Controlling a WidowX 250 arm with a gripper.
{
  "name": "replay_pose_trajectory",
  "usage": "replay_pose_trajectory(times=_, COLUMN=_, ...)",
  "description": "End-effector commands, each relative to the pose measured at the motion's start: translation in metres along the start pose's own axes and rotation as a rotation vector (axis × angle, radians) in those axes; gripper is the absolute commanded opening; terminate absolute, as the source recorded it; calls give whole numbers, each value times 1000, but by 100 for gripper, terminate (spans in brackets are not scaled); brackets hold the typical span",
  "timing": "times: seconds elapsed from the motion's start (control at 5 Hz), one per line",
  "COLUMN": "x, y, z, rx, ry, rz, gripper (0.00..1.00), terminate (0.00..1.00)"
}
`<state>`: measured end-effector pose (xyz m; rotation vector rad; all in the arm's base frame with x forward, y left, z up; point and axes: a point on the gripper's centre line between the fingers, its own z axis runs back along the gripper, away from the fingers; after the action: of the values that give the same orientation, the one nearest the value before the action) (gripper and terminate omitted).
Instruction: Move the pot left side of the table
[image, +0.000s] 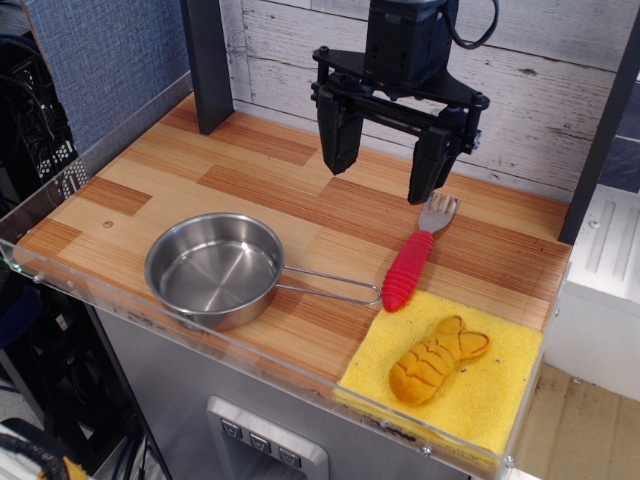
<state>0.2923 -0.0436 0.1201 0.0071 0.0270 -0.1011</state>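
Hovering at the far middle of the table (250, 160), my gripper (385, 165) hangs with jaws spread wide and empty. Stainless-steel pot (213, 268): near left, upright, empty, wire handle (330, 287) pointing right toward a red-handled fork (418, 258). Yellow sponge mat (500, 385), near right, carries a yellow toy (437, 359). I judge the rim the surest grip; descend squarely, clear of the fork.
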Motion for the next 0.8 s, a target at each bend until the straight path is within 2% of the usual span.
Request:
replay_pose_trajectory(times=0.0, x=0, y=0, z=0, rx=0, ry=0, rz=0, gripper=100, terminate=0)
replay_pose_trajectory(times=0.4, x=-7, y=48, z=-16, rx=32, ry=15, rz=33, gripper=100, terminate=0)
replay_pose_trajectory(times=0.6, x=-25, y=73, z=-22, rx=63, ry=4, rz=-64, gripper=100, terminate=0)
